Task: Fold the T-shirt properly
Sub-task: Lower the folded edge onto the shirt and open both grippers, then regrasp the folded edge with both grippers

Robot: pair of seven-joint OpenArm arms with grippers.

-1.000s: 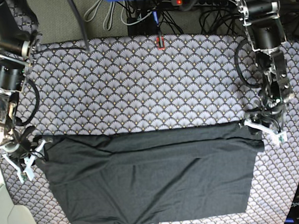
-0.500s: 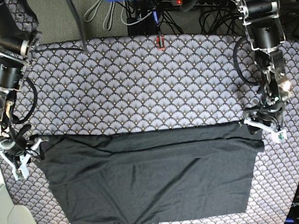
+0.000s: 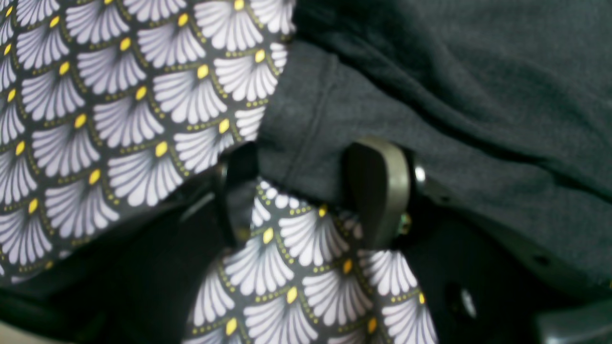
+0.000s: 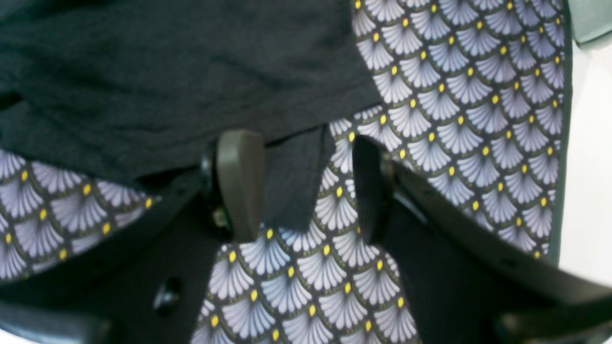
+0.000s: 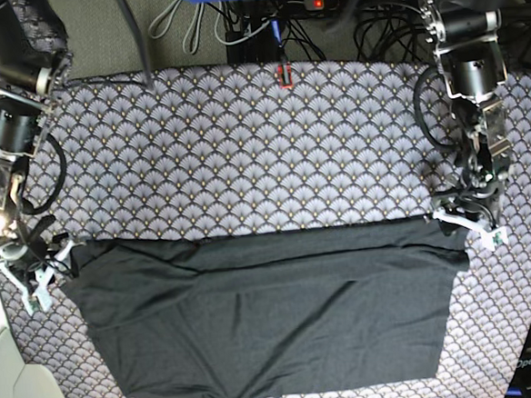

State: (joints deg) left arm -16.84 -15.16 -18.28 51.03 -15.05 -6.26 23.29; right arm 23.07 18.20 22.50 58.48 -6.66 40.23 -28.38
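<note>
— Down at the near half of the table, see it? The T-shirt [image 5: 274, 317] lies flat on the patterned cloth [image 5: 244, 146], doubled over, with its folded edge running straight across between the two arms.

— And the arms have let go?

— Looks that way. The left gripper [image 5: 472, 224], over on the right as we stand, has its fingers spread; from its wrist camera a corner of dark fabric [image 3: 306, 134] sits between the pads, but the pads stand clear of it on both sides. A second ago those fingers were tighter, and they widened as the hand sank slightly over the corner.

— The other one?

— The right gripper [image 5: 30, 286] is spread as well. Its own camera shows a small flap of the T-shirt's corner [image 4: 294, 177] hanging in the gap, one pad just beside it, the other well apart. That hand has drifted outward from the shirt's edge compared with a moment back, while the shirt itself hasn't shifted.

— So the first fold is down.

— I'd judge so: the fold was laid and both corners released. The bottom left still looks ragged, with fabric running off the near edge of the table, so at least another fold is needed before it's properly done.
</note>
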